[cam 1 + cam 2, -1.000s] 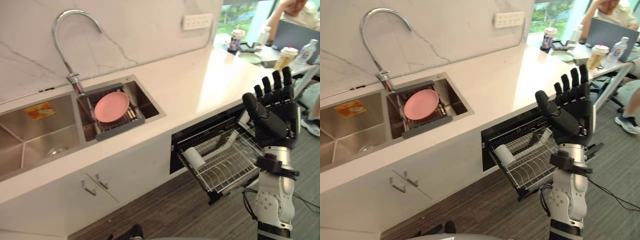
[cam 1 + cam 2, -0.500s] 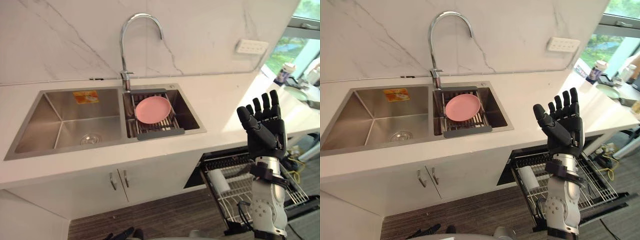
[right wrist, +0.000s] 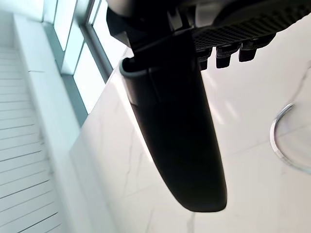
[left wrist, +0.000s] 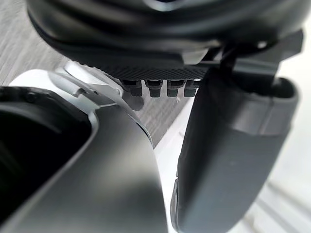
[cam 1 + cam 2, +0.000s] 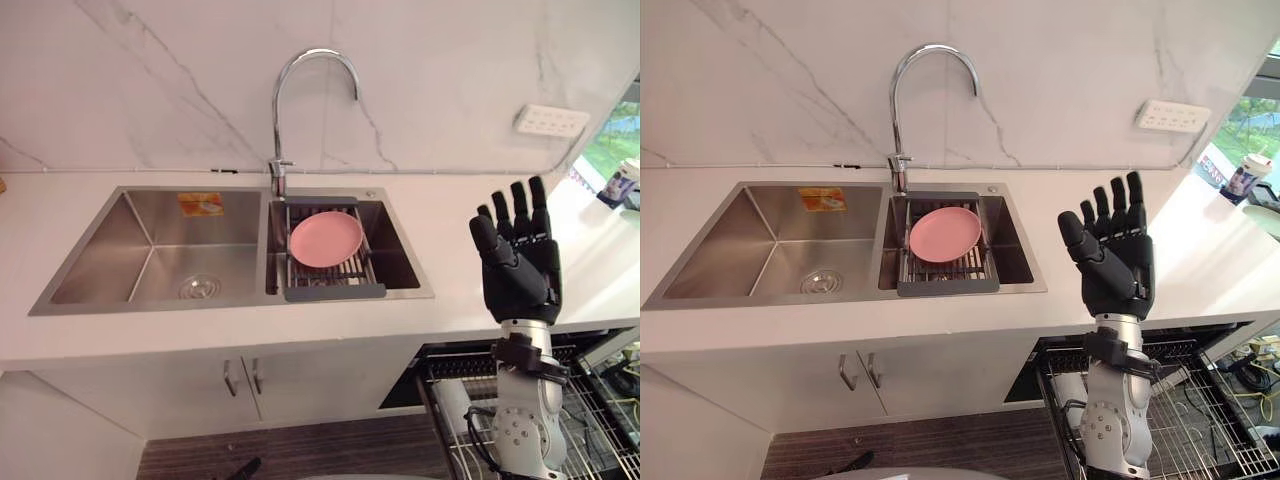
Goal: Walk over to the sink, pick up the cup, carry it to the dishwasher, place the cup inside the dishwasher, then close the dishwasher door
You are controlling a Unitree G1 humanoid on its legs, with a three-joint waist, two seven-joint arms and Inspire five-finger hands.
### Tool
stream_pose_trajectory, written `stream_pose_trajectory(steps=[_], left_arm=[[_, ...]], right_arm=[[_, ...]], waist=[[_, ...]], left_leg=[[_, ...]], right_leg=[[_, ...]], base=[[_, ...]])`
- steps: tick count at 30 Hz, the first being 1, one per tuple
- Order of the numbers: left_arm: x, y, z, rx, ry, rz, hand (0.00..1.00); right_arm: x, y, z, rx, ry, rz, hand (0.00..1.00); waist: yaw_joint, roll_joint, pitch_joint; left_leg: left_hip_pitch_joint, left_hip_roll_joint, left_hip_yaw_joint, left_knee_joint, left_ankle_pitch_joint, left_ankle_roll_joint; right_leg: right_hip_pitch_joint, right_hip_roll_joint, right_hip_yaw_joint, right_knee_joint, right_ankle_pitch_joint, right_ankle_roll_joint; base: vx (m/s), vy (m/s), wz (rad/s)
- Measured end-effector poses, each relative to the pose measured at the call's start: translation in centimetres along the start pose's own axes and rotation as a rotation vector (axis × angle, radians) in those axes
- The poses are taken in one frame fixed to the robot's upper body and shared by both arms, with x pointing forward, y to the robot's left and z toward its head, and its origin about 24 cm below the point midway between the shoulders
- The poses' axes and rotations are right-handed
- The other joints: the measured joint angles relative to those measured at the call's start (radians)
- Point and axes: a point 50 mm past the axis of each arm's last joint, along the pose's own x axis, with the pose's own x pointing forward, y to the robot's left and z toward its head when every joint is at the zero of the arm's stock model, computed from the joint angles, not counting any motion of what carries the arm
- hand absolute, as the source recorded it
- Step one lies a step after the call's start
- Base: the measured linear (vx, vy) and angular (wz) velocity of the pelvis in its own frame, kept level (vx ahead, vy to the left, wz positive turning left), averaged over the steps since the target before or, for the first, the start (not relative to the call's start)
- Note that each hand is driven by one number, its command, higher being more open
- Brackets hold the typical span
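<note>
Right hand (image 5: 1108, 262): centre right, raised, fingers spread, empty.
Left hand (image 4: 228, 145): relaxed, empty.
Cup (image 5: 452, 400): apparently the white cylinder in the dishwasher rack (image 5: 1210, 420), lower right.
Handling: confirm it sits clear, then close squarely.

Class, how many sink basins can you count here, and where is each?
2. Left basin, left of the tap; right basin, right of it, holding a rack with a pink plate. None looks hidden.

**Legible print: none**

An orange-yellow sticker (image 5: 201, 204) sits on the back wall of the left basin of the sink (image 5: 110, 262). It carries print, but the characters are too small to make out. No other text, number or sign is readable.
</note>
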Motion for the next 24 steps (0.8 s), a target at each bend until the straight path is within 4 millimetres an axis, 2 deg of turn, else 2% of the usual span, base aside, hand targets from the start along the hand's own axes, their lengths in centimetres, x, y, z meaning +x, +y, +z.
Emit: stream_pose_trajectory(steps=[3, 6, 9, 16, 17, 21, 24], left_arm=[[0.1, -0.2, 0.4, -0.015, -0.011, 0.044, 1.00], [0.2, -0.4, 0.7, 0.014, -0.013, 0.057, 1.00], [0.2, -0.4, 0.8, 0.050, -0.006, 0.055, 1.00], [0.3, -0.4, 0.9, 0.094, 0.018, 0.058, 1.00], [0.3, -0.3, 1.0, 0.098, 0.020, 0.061, 1.00], [0.3, -0.2, 1.1, 0.127, 0.027, 0.067, 1.00], [0.3, -0.3, 1.2, 0.128, 0.028, 0.062, 1.00]], right_arm=[[0.2, -1.2, -1.7, -0.035, 0.105, -0.088, 1.00], [0.6, -1.7, -2.5, -0.154, 0.170, -0.104, 1.00], [1.5, -2.3, -2.0, -0.307, 0.191, -0.112, 1.00], [6.0, -3.0, 0.2, -0.758, 0.217, -0.084, 1.00], [7.1, -3.2, 0.6, -0.873, 0.233, -0.082, 1.00], [8.9, -3.7, 0.8, -1.127, 0.301, -0.065, 1.00], [9.7, -3.6, 0.0, -1.228, 0.366, -0.013, 1.00]], waist=[[0.017, -0.005, 0.010], [0.017, -0.004, 0.019], [0.014, -0.002, 0.028], [0.006, 0.004, 0.040], [0.006, 0.004, 0.040], [0.011, 0.004, 0.041], [0.013, 0.004, 0.044]], left_leg=[[-0.017, -0.007, 0.002, 0.000, 0.004, -0.001], [-0.025, -0.017, 0.003, 0.000, 0.006, 0.002], [-0.030, -0.026, 0.000, -0.001, 0.010, 0.007], [-0.043, -0.045, -0.032, -0.002, 0.016, 0.016], [-0.047, -0.050, -0.041, -0.002, 0.018, 0.018], [-0.056, -0.060, -0.056, -0.002, 0.023, 0.024], [-0.060, -0.069, -0.069, -0.002, 0.030, 0.033]], right_leg=[[0.001, -0.003, -0.003, -0.039, 0.022, 0.007], [0.001, -0.014, -0.010, -0.043, 0.023, 0.013], [0.004, -0.024, -0.024, -0.044, 0.022, 0.021], [0.010, -0.041, -0.063, -0.042, 0.022, 0.028], [0.011, -0.045, -0.072, -0.042, 0.023, 0.029], [0.016, -0.055, -0.098, -0.043, 0.023, 0.034], [0.020, -0.061, -0.113, -0.049, 0.024, 0.038]], base=[[0.05, 0.020, 0.05], [0.05, 0.024, 0.06], [0.02, 0.025, 0.12], [-0.05, 0.022, 0.18], [-0.05, 0.023, 0.17], [-0.02, 0.024, 0.20], [0.03, 0.020, 0.16]])
